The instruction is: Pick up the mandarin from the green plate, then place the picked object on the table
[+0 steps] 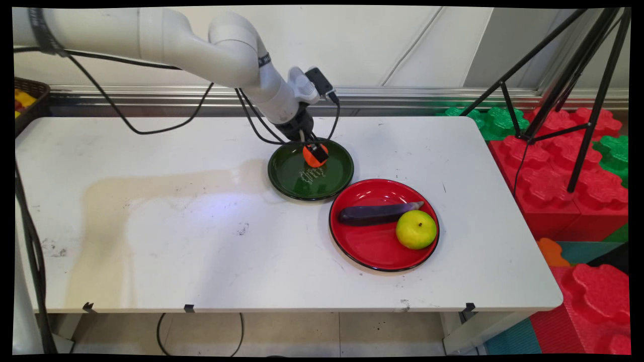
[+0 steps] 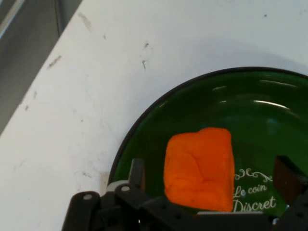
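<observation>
My gripper (image 1: 316, 152) reaches down over the far part of a dark green plate (image 1: 289, 178). An orange, blocky, soft-looking piece (image 1: 313, 157) lies on that plate between my fingers. In the hand view the orange piece (image 2: 199, 166) fills the middle, and the gripper (image 2: 211, 177) is open. The left finger (image 2: 137, 172) and the right finger (image 2: 288, 179) each stand a little apart from its sides. White lettering shows on the green plate (image 2: 269, 110) beside the piece.
A red plate (image 1: 370, 249) sits to the right front of the green one and touches it. It holds a purple eggplant (image 1: 377, 213) and a yellow-green round fruit (image 1: 416, 229). A basket (image 1: 27, 100) stands at the far left, with a black tripod (image 1: 573, 115) and red foam blocks (image 1: 548, 186) on the right.
</observation>
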Controlling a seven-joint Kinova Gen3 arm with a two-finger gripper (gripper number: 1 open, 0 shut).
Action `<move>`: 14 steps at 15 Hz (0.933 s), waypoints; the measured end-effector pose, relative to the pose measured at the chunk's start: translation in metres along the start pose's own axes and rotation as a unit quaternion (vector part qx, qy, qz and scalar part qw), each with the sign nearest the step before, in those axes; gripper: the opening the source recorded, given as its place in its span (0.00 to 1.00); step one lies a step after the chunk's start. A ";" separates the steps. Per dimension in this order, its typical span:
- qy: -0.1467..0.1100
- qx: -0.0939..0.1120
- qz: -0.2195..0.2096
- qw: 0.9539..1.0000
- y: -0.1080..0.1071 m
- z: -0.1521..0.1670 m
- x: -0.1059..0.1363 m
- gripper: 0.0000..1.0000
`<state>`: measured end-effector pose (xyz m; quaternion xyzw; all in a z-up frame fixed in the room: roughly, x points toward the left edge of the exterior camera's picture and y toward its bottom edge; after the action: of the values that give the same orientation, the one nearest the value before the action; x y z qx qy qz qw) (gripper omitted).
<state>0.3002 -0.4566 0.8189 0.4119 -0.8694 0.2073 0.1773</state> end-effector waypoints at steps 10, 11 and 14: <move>-0.013 -0.019 -0.006 1.000 -0.005 0.034 0.001 0.00; -0.012 -0.018 -0.007 1.000 -0.006 0.034 0.000 0.00; -0.006 -0.016 0.003 1.000 -0.005 0.029 -0.001 0.00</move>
<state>0.3009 -0.4739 0.7951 0.4080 -0.8748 0.1911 0.1779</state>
